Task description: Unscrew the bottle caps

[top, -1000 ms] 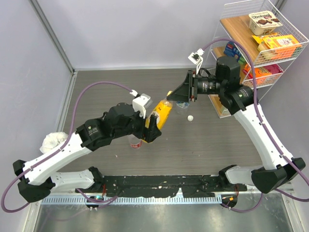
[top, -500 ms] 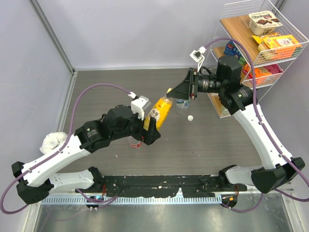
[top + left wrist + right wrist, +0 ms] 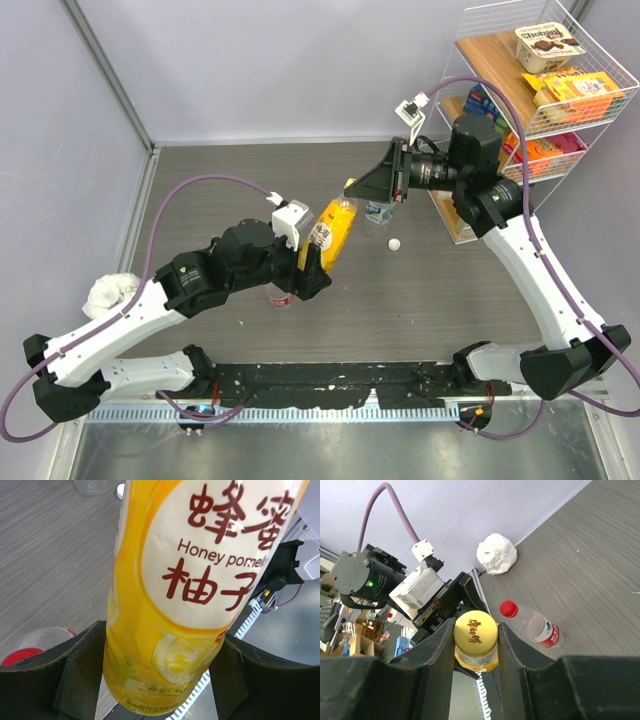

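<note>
Fingers of the left arm, the left fingers [image 3: 80, 675], press against both sides of the yellow bottle [image 3: 170, 605] low on its body. They hold it tilted in the air above the bench [image 3: 450, 300]. Under that arm the red bottle [image 3: 537, 629] stands upright on the bench, with its red cap [image 3: 508, 608] screwed on. A crumpled white cloth [image 3: 110, 292] sits off to the left, by the wall.

At the bottle's far end, the right fingers [image 3: 437, 680] are pinched shut on the yellow cap [image 3: 475, 627], one on each side, and the cap sits on the neck. Just beyond, a clear bottle [image 3: 378, 212] with a blue label stands upright. A small white cap [image 3: 395, 244] lies loose on the bench near it. A wire shelf [image 3: 540, 80] of snack boxes stands at the far right.

Over the last second the yellow bottle's neck has crept a little farther from the arm bases, and the right fingers went with it. Nothing on the bench has shifted. That small drift with the cap still seated suggests a twist in progress, not a cap coming away. The clear bottle looks done, the yellow one is under way, and the red one is untouched.
</note>
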